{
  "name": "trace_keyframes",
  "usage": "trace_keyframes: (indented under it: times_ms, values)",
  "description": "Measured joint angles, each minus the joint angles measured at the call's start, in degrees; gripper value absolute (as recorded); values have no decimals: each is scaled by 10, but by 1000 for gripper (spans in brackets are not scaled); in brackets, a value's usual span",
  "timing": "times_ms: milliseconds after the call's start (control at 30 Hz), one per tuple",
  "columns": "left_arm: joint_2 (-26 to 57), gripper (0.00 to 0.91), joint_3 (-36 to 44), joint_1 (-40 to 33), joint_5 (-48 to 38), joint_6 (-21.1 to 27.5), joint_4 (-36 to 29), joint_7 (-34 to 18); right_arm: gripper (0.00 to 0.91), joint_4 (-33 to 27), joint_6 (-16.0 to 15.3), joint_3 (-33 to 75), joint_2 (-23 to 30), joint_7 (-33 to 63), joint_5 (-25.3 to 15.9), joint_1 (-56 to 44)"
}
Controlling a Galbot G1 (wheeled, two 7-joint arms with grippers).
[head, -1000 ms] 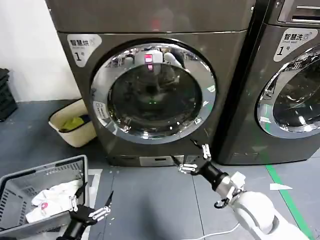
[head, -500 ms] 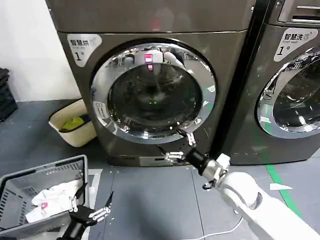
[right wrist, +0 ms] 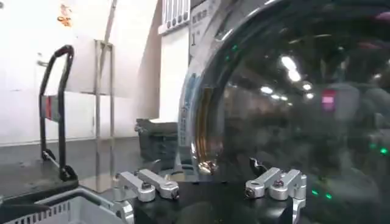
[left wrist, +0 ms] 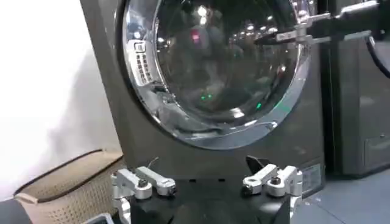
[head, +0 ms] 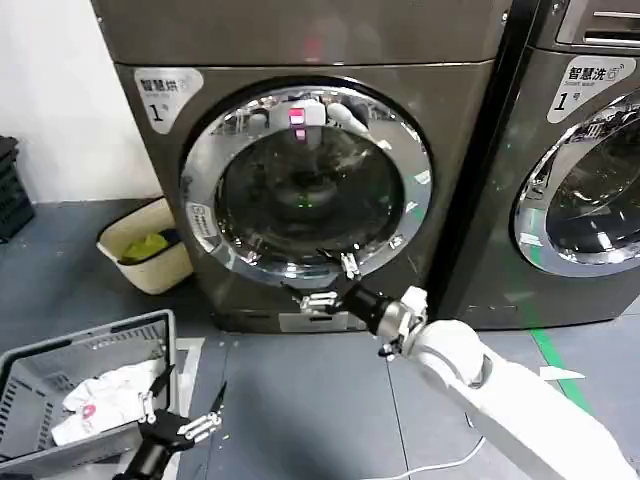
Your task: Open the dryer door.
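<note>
My right hand (head: pixel 333 282) sits just below centre of the head view, fingers spread and holding nothing, right at the lower rim of the dryer door (head: pixel 306 185), which fills the middle of that frame and is shut flush in the dryer (head: pixel 170 180). Below the hand the grey floor (head: pixel 300 400) lies open toward the bottom edge; to its right, the neighbouring machine (head: pixel 580 160) stands close beside the dryer's dark side edge. My left hand (head: pixel 185 410) waits at the bottom left of the head view, fingers parted and empty, just beside the grey basket (head: pixel 60 360) with its white cloth (head: pixel 105 395). A beige bin (head: pixel 150 245) stands against the dryer's left side. The left wrist view looks up at the door from low down and catches my right hand (left wrist: pixel 286 36) in its upper right, over the glass. The right wrist view, close in, shows the bulging dark glass (right wrist: pixel 304 91) curving away, with my own parted fingers (right wrist: pixel 146 182) along the bottom. The ring is wide, mirror-bright chrome; the glass is tinted and glossy; a pink reflection (head: pixel 297 118) marks the upper rim.
</note>
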Motion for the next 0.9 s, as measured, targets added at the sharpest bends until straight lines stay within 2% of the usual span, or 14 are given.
trace_keyframes:
  times_ms: [900]
  values:
    - [-1, 907, 0, -1, 0, 0, 0, 1, 907, -74, -3, -96, 69, 26, 14, 94]
